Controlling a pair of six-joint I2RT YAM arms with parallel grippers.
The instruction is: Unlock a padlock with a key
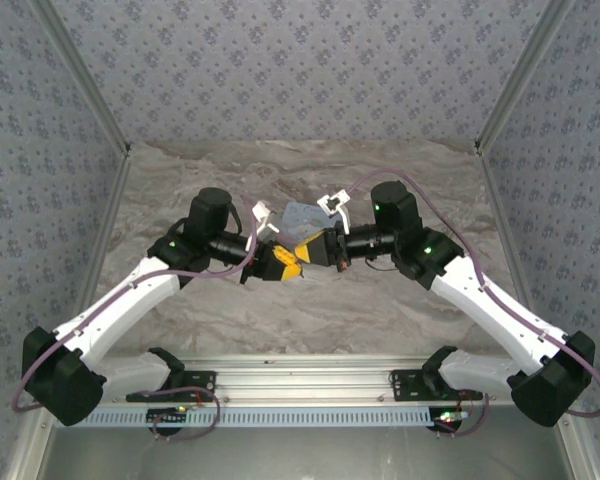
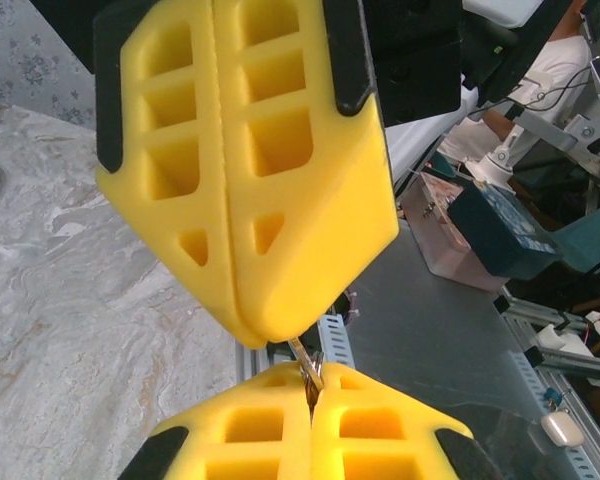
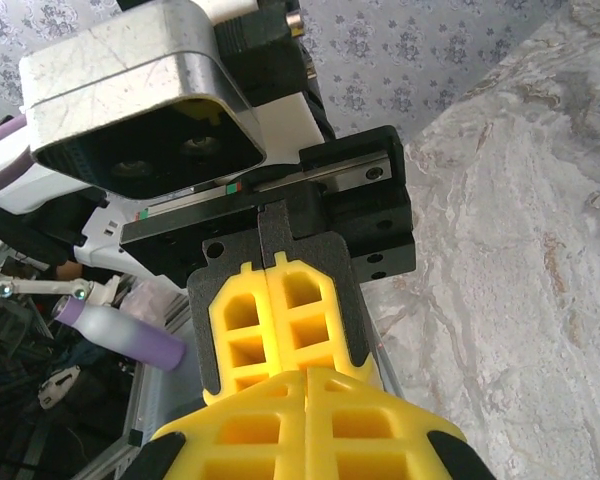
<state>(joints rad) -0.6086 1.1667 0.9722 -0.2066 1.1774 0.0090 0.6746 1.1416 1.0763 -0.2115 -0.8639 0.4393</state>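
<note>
- The left gripper (image 2: pixel 310 392) and the right gripper (image 2: pixel 262 332) meet tip to tip above the middle of the table (image 1: pixel 380 310). Neither arm is nearer than the other.
- Both pairs of jaws are clenched, and each seam is only a thin line.
- Between the two tips we see a small metal piece (image 2: pixel 303 358). Its lower end goes into the seam of the left gripper, so we judge that the left jaws are grasping it. Its upper end touches the tip of the right gripper, but we cannot tell if that one pinches it.
- We cannot tell if this piece is the key or the silvery part of the padlock. We cannot tell where the blue body is.
- The long axis of the piece runs from one tip to the other, slightly tilted. We think the coming move depends on keeping this line straight, because a small twist to the side could jam it.
- The piece is thin, shiny and hard. The fingers are yellow plastic wedges with hollow square windows and black edges.
- The table is smooth, with a grey-beige marble pattern. A pale blue thing (image 1: pixel 302 215) lies just behind the grippers.
</note>
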